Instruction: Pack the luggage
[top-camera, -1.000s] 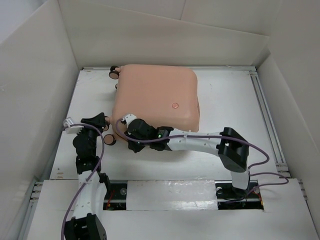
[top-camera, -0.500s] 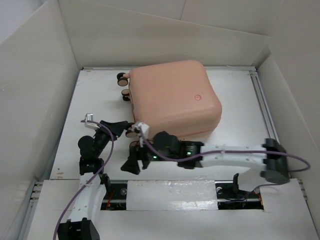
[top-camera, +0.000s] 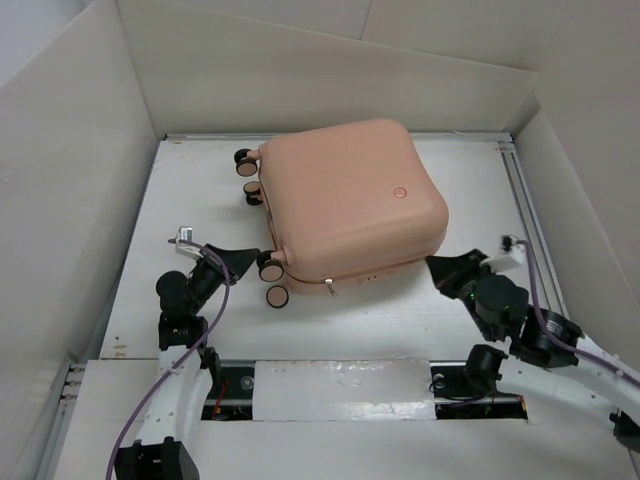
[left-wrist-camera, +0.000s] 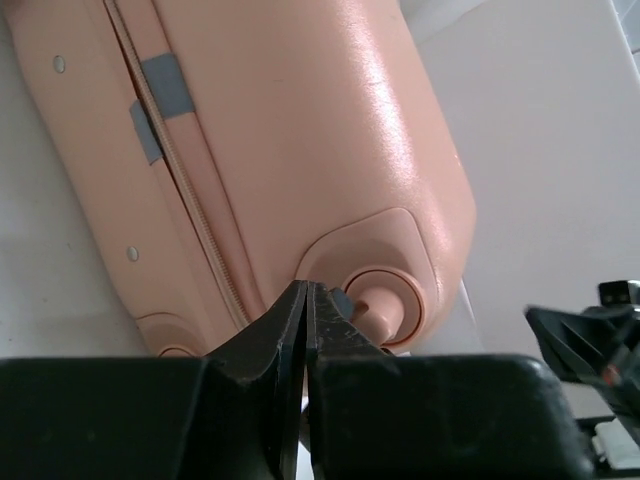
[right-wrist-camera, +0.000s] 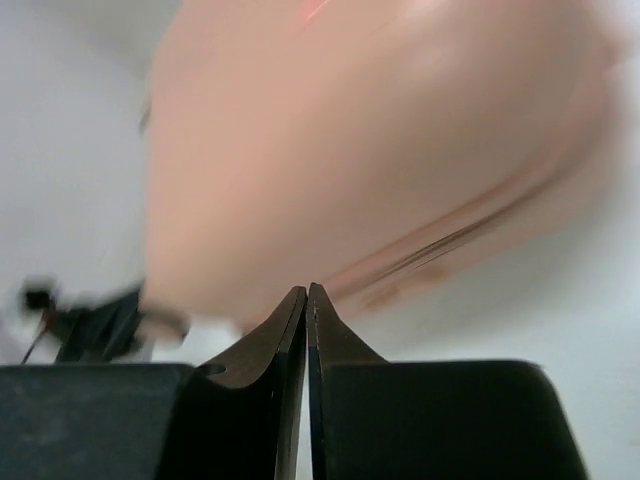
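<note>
Plain peach-pink luggage (top-camera: 345, 200), two grey patches (left-wrist-camera: 165, 85), black wheels (top-camera: 270, 268) with pink hubs, white table (top-camera: 190, 200).

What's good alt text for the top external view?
A closed peach-pink suitcase lies flat and skewed on a white table, its wheels toward the left. The left gripper points at the near-left wheels and the right gripper at the suitcase's near-right corner; neither grips it.

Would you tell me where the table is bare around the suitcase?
Bare table lies left of the suitcase, right of it, and along its near side. Crowded: the left claw at the near wheels, the right claw at its near right corner.
</note>
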